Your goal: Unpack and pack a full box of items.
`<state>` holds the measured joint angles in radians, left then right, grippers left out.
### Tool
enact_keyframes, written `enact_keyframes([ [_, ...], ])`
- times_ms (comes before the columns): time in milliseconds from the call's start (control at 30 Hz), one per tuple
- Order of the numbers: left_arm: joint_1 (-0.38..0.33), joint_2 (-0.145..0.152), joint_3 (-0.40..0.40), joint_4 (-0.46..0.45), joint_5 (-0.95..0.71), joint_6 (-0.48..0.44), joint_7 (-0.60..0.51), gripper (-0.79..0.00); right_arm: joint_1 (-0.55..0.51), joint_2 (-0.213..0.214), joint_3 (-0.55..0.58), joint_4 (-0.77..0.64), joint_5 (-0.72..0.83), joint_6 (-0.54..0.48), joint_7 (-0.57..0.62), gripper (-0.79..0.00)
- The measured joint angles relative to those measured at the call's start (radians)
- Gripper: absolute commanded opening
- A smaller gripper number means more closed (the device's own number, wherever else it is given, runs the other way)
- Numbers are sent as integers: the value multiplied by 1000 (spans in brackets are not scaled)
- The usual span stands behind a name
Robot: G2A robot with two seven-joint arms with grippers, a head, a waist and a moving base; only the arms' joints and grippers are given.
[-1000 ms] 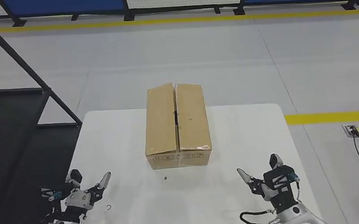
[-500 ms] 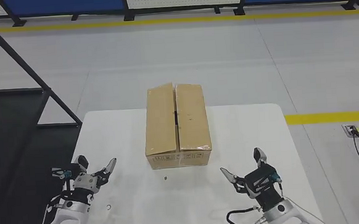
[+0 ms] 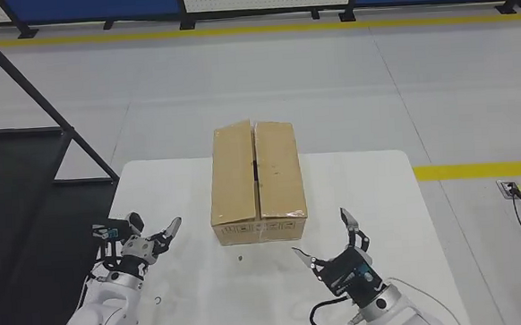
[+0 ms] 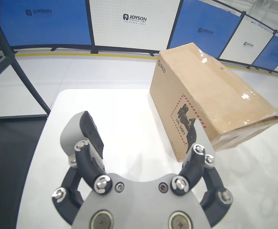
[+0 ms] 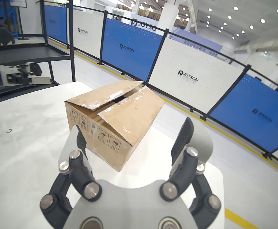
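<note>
A brown cardboard box (image 3: 257, 181) lies on the white table (image 3: 361, 192), its two top flaps folded down with a narrow slit between them. In the top view my left gripper (image 3: 148, 232) sits open near the table's left front, short of the box's near left corner. My right gripper (image 3: 328, 239) stands open at the front right, close to the box's near right corner. The left wrist view shows the box (image 4: 208, 95) ahead of the open left gripper (image 4: 141, 132). The right wrist view shows the box (image 5: 117, 121) just beyond the open right gripper (image 5: 130, 138).
A small dark speck (image 3: 239, 258) and a tiny ring (image 3: 157, 301) lie on the table near the front. A black metal frame (image 3: 32, 96) stands left of the table. Blue and white fence panels (image 5: 191, 76) line the floor behind.
Both grippers have moved forward from the table's near edge toward the box, the right one also shifting left. The box has not moved.
</note>
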<state>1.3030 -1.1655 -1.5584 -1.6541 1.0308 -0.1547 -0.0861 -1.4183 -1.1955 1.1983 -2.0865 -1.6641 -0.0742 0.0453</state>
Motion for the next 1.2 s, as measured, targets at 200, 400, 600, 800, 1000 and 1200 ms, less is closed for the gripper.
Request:
enact_keyframes([
  [200,-6,0,2,8,1,9,-5,0,-1,0,1,0,4,1,1,0],
  [400,-6,-1,4,9,6,13,-1,0,1,-2,-1,8,9,10,-2,0],
  [600,-20,-7,24,-8,8,63,0,0,29,-14,-8,39,67,72,30,0],
  [800,-19,-7,25,-11,7,62,-5,0,29,-14,-7,39,66,70,31,0],
  [1000,-21,-8,27,-9,14,69,-6,0,29,-15,-15,46,35,74,31,0],
  [1200,-76,-13,94,29,126,119,-48,0,60,-24,-46,86,-20,97,32,0],
])
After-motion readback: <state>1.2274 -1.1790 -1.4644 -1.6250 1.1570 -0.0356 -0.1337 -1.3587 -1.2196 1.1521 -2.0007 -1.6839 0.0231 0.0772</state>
